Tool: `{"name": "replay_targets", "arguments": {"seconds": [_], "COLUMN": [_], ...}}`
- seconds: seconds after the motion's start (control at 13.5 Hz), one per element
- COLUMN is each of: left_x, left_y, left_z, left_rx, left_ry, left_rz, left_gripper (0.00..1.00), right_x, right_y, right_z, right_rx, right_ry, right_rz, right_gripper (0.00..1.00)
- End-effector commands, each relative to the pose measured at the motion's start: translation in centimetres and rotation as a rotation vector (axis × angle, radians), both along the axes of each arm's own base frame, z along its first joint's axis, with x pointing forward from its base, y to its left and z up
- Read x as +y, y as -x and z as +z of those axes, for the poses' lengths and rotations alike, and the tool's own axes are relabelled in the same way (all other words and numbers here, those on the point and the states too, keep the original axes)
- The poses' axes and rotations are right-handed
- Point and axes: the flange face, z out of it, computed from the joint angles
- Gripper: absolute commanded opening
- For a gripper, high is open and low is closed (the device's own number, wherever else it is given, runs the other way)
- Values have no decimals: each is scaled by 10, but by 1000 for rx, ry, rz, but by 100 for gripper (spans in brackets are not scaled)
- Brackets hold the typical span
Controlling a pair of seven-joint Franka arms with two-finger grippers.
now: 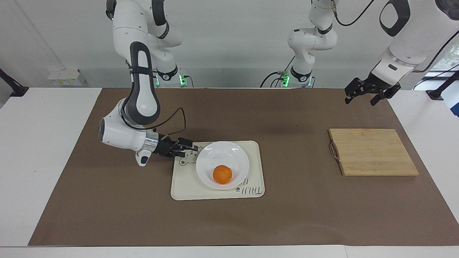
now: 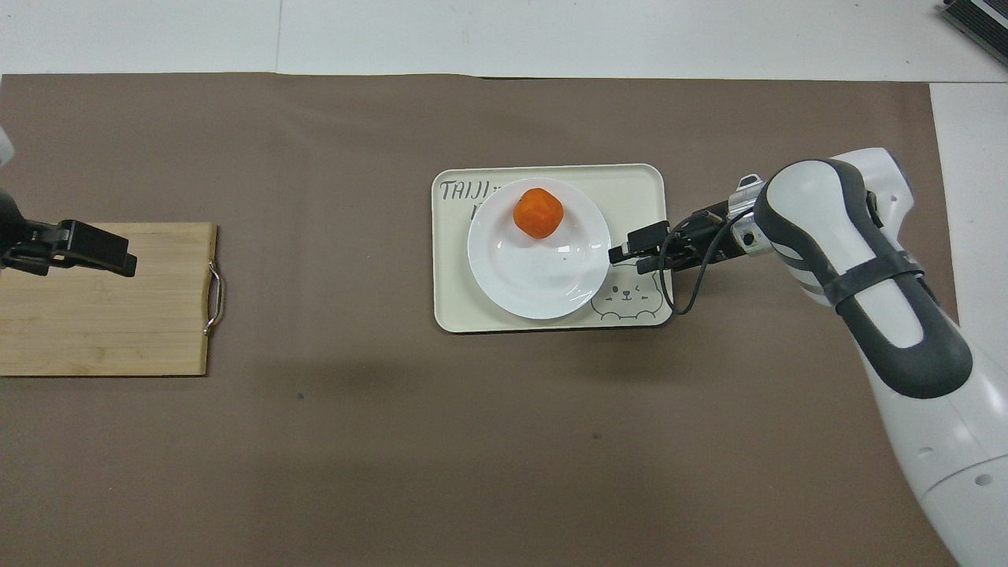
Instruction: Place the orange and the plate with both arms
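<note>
One small round orange (image 1: 222, 174) lay in one glossy white plate (image 1: 235, 157), which sat on one cream rectangular tray (image 1: 184, 186). The right gripper (image 1: 190, 147), fingers apart, hung just beside the plate's rim. The left gripper (image 1: 371, 92), fingers apart, waited over a wooden cutting board (image 1: 373, 152) on brown matting (image 1: 107, 204).
</note>
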Motion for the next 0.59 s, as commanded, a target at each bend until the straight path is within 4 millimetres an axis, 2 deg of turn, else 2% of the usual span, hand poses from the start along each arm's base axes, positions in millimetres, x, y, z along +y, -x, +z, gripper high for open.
{"name": "replay_targets", "arguments": {"seconds": [0.0, 0.3, 0.52], "left_x": [2, 2, 2], "left_y": [0, 0, 0], "left_z": [2, 2, 2], "left_rx": [9, 9, 9], "left_ry": [-16, -16, -16], "left_rz": [0, 2, 0], "left_gripper": [100, 100, 100], "right_x": [-5, -18, -40], "right_y": [-1, 8, 17], "right_z": [48, 94, 123], "right_rx": [-73, -109, -137], "right_ry": [198, 408, 532], "right_rz": [-22, -21, -3], "right_gripper": [100, 100, 100]}}
